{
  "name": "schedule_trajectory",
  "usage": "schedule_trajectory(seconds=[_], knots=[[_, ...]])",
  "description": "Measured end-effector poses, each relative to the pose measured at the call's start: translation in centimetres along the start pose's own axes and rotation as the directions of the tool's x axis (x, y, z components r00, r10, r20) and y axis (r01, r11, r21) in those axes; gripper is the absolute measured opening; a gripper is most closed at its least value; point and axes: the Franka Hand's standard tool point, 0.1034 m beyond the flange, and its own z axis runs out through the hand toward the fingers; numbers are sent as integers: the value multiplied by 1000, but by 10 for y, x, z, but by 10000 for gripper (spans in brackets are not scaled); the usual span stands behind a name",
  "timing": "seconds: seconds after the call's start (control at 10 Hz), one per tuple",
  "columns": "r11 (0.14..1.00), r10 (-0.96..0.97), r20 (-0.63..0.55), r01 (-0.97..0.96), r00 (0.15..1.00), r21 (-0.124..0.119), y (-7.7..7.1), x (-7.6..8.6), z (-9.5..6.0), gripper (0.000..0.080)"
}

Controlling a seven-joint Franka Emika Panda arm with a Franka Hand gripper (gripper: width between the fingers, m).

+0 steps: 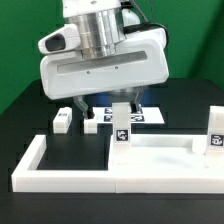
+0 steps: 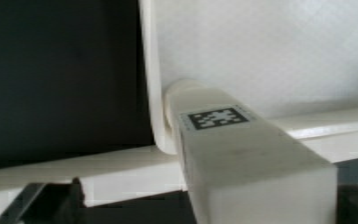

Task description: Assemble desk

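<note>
Well, the desk looks about half made. In the exterior view the tabletop [image 1: 165, 152] lies flat inside the border wall [image 1: 70, 178]. Two legs stand up on it: the tagged leg [image 1: 122, 131] at one corner and the second leg [image 1: 215, 131] at the corner toward the exterior view's right. One loose leg [image 1: 62, 120] and the other loose leg [image 1: 92, 124] lie on the black table (near the marker board [image 1: 150, 116]), so two legs are left to put in. The gripper [image 1: 124, 102] hangs right over the tagged leg, with its tips at the leg's top.

In the wrist view the tagged leg [image 2: 238, 150] fills the middle, big and close, standing at a corner of the tabletop [image 2: 265, 50]. A dark finger [image 2: 37, 200] shows beside it with a gap between. The jaws are apart.
</note>
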Motion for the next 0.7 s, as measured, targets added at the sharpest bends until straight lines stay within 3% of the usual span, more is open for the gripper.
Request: schedule_trajectory(seconds=[0.1,0.2,0.3,0.4,0.7], knots=[[999,37,0,-37,999,0,0,0,0,622],[992,124,0,-124,992,1,0,0,0,426],[984,179,0,-179,984,0,0,0,0,426],[971,241,0,-241,971,0,0,0,0,295],[901,433,-3,-433,901,1,-2,1,0,295]])
